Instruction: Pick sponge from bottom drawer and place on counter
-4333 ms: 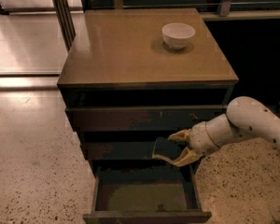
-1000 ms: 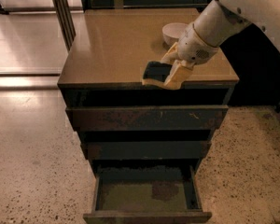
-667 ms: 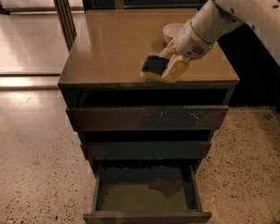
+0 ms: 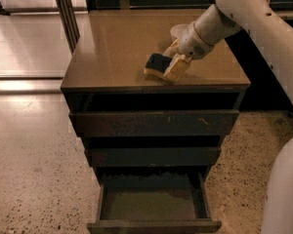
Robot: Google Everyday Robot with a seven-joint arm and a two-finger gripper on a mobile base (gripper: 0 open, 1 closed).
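Pincer (image 4: 167, 61) pinching sponge (image 4: 155, 63), low over counter (image 4: 112, 48), near front edge, right of middle. Touching top or just above: can't tell. Drawer (image 4: 151, 204) open below, sponge out of it. Do it well: lower until sponge lies flat, then spread pincer, lift straight up. Mind bowl (image 4: 177, 31) just behind.

Three drawers (image 4: 154, 123); one sponge (image 4: 157, 63); one bowl (image 4: 177, 31); gripper fingers (image 4: 176, 68) over counter (image 4: 115, 48).
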